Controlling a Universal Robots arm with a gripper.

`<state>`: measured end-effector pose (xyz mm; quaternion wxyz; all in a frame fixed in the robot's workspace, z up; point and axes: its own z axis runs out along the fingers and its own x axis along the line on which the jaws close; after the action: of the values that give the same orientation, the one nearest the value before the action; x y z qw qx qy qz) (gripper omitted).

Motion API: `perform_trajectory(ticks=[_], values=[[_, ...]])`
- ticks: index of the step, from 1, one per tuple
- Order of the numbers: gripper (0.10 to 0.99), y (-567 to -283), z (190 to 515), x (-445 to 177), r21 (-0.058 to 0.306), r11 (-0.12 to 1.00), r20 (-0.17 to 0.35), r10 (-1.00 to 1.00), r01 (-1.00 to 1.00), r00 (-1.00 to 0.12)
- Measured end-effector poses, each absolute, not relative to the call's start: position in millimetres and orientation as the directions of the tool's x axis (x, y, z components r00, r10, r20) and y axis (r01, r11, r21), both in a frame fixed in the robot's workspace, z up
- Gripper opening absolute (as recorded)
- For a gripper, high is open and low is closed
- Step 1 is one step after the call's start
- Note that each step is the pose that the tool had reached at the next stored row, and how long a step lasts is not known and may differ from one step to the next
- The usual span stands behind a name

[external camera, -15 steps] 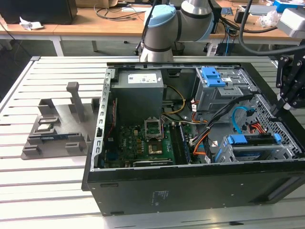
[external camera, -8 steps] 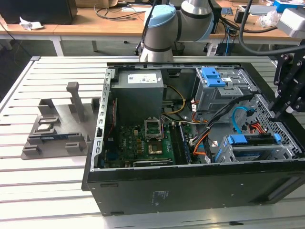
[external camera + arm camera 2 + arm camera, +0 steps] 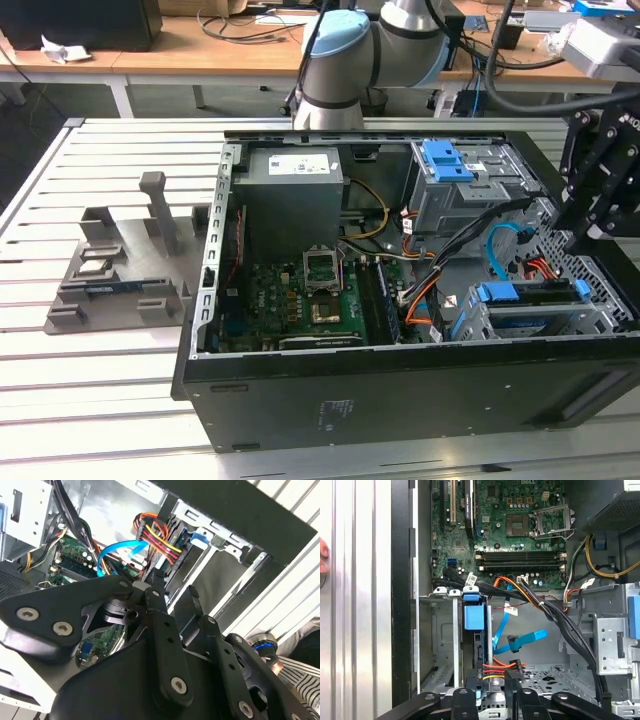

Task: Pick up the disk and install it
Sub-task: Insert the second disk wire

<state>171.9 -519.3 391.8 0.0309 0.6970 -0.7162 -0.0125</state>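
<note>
Open computer case lying on its side on a slatted tabletop. Hand hanging over the case's corner at the exterior view's right, directly above the lower drive cage. Fingertips set narrow in the second wrist view, a slim gap between them and nothing gripped. Disk lying just below and slightly to the exterior view's left of the hand, standing on edge in a slot of that cage; its long axis runs along the cage from the blue frame tab toward the fingers. Red, yellow and black power leads and a blue data cable close beside the disk. Second, upper bay holding a bare blue bracket. Grey power supply box and motherboard filling the rest of the case.
</note>
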Motion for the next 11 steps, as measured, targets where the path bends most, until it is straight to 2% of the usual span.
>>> perform_trajectory(ticks=[11], values=[[0.361,-508.4,387.6,153.9,0.061,-0.001,0.027,-1.0,-0.998,0.002]])
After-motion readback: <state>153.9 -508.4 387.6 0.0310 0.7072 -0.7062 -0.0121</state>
